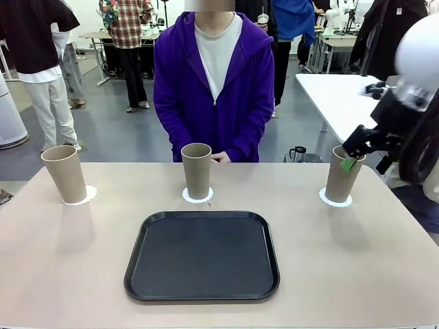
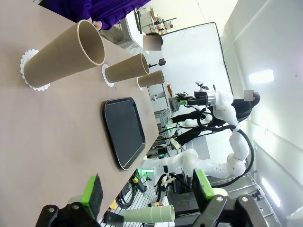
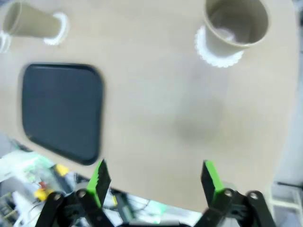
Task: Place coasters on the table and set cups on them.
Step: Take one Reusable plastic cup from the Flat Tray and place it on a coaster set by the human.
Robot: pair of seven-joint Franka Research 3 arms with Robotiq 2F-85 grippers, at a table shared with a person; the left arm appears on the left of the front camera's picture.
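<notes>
- Front view: three tan cups stand upright on the beige bench (image 1: 68, 260), each on a white lacy coaster. The left cup (image 1: 64, 173) sits on the left coaster (image 1: 86, 197) near the bench's left far edge; the middle cup (image 1: 197, 171) sits on the middle coaster (image 1: 186, 197), right in front of a person in a purple hoodie (image 1: 180, 89); the right cup (image 1: 343, 173) sits on the right coaster (image 1: 328, 200).
- A black tray (image 1: 202, 255) lies flat on the bench, nearer the robot than the middle cup.
- The right tool (image 1: 358, 156) hangs beside the rim of the right cup, on its right side, with a green pad at the rim; from this angle I cannot tell whether it touches.
- Left wrist view: the left tool (image 2: 147, 187) has its green-padded fingers (image 2: 93, 191) spread wide, with nothing between them. The three cups stand in a row on their coasters, with the tray beside them.
- Right wrist view: the right tool (image 3: 155, 176) is spread wide and pinches nothing. It looks down on the bench, with the right cup and its coaster well above the fingertips in the picture. The tray lies to the left, and another cup on its coaster is at the top left corner.
</notes>
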